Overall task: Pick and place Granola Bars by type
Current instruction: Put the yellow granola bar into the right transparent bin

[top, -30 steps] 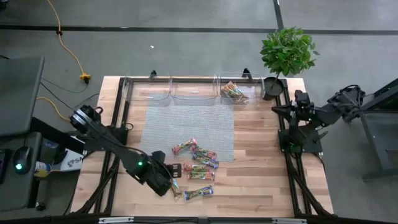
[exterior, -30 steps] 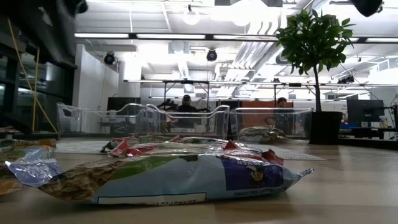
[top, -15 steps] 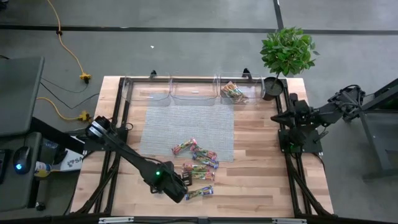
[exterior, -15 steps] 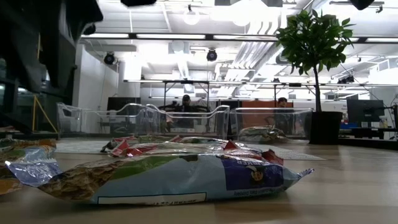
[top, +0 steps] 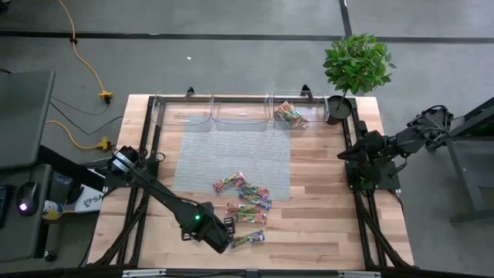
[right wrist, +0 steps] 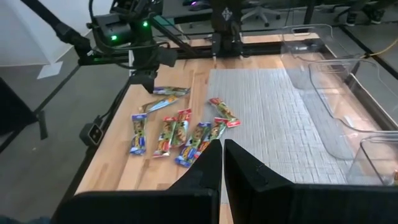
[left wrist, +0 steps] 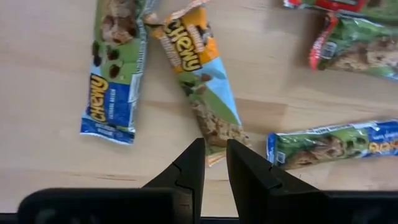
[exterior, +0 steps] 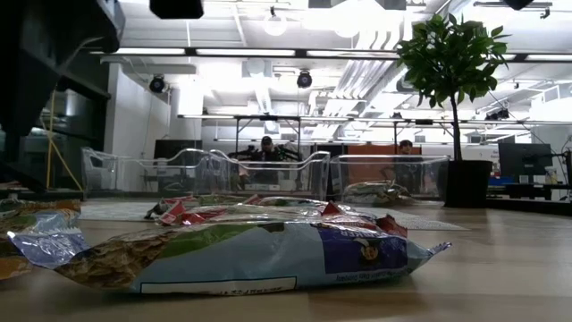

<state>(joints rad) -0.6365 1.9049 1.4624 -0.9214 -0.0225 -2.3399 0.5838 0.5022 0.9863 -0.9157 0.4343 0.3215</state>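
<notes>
I have the left gripper [left wrist: 211, 163] hovering narrowly parted, empty, over the orange-topped bar [left wrist: 202, 78], lined up to pinch its tail. Other Granola Bars [top: 245, 203] lie just beyond. The right gripper [right wrist: 222, 163] waits closed, far off.

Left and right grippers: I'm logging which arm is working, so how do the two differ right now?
The left gripper hangs low over the loose granola bars at the table's front, while the right gripper waits at the right edge, away from them. The left's fingers stand slightly apart above an orange-blue bar; the right's are shut. Neither holds anything.
</notes>
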